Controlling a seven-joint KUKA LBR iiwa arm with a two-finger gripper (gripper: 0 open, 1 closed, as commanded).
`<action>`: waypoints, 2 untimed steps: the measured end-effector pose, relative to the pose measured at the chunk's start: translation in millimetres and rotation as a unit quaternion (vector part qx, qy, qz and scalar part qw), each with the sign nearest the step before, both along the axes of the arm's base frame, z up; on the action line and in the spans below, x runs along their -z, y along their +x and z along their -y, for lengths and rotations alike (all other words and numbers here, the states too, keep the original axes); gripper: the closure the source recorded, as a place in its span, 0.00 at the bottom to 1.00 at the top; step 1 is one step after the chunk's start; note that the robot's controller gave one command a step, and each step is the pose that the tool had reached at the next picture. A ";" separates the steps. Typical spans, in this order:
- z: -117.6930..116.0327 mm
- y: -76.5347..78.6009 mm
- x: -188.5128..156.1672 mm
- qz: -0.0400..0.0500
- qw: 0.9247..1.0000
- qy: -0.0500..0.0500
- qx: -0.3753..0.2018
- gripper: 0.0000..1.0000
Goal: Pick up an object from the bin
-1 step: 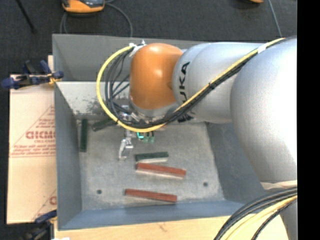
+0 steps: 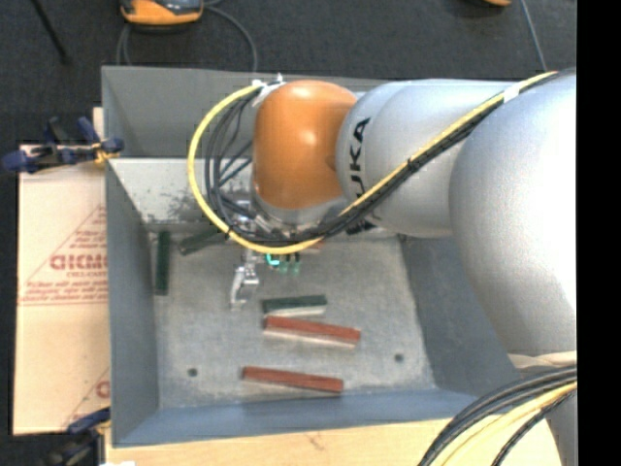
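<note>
My gripper (image 2: 243, 285) hangs low in the middle of the bin, below the orange wrist cover. Just right of it and a little lower lies a short dark green bar (image 2: 294, 305) with a pale edge. Below that bar rests a reddish-brown bar (image 2: 312, 333), lying nearly level. A second, longer reddish-brown bar (image 2: 292, 381) sits close to the front wall. Up and to the left of the gripper, a dark green stick (image 2: 202, 242) pokes out from under the arm's cables.
Another dark green stick (image 2: 162, 262) stands along the left wall of the bin. The arm and its yellow cable loop cover the back and right of the bin. Bare floor shows at the front left.
</note>
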State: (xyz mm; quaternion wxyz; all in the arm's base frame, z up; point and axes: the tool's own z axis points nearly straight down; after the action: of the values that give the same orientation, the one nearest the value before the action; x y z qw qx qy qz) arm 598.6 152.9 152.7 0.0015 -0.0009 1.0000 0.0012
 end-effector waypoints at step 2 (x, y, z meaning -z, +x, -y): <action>68.5 -35.3 53.5 0.000 0.995 -0.001 -0.096 0.00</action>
State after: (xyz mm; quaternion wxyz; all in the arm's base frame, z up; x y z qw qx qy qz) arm 563.3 84.4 99.2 0.0019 -0.0967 0.9953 0.0008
